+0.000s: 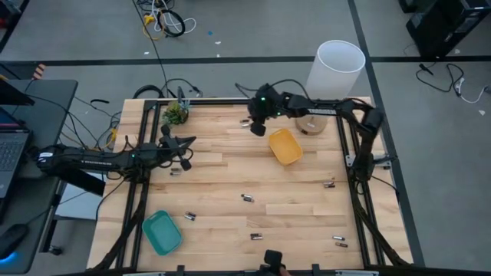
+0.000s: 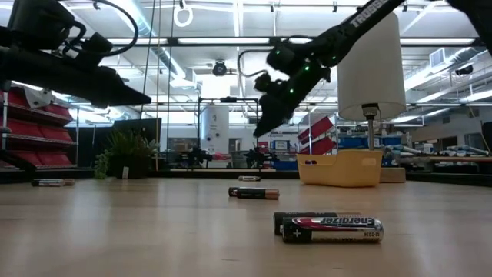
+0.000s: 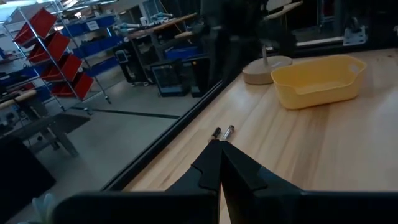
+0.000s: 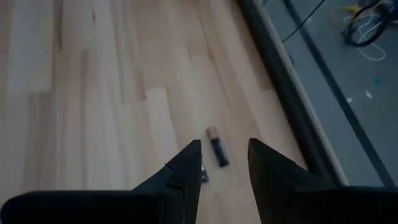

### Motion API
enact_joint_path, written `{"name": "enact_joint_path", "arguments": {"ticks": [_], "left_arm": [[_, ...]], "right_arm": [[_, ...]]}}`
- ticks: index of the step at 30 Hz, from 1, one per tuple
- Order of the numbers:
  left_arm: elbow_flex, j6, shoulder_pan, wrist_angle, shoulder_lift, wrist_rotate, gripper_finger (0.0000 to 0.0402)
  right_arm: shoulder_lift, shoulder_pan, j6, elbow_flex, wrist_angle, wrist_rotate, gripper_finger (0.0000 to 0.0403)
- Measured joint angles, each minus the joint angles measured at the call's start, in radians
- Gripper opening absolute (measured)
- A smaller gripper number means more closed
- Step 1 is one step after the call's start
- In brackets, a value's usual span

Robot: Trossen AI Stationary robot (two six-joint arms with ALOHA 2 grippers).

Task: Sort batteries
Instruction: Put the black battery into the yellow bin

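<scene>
- Batteries (image 2: 329, 228) lie scattered over the wooden surface (image 1: 230, 176): a touching pair nearest the front edge, pairs mid-surface (image 1: 246, 198), more toward the right edge (image 1: 330, 184), and two by the far edge (image 4: 217, 150).
- They look small, rigid and smooth, so they will likely roll if nudged; a pinch across the middle of the barrel seems the safest hold.
- The teal tray (image 1: 162, 231) sits near the front left corner and looks empty; the yellow tray (image 1: 285, 146) sits toward the far edge.
- The left tool (image 1: 182, 150) hangs above the left side with its fingers pressed together, holding nothing.
- The right tool (image 4: 222, 163) hovers over the far-edge batteries, fingers apart and empty, one battery showing between them.
</scene>
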Motion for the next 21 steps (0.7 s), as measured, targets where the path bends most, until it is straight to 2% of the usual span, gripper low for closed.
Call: {"name": "enact_joint_path", "arguments": {"ticks": [12,21], "left_arm": [[0.000,-0.022,0.000,-0.005,0.000,0.008,0.0017],[0.000,-0.019,0.000,-0.001,0.000,0.008,0.0017]], "right_arm": [[0.253,0.002,-0.106,0.385,-0.314,0.015,0.0118],[0.377,0.000,-0.169,0.453,-0.402,0.010,0.0111]]}}
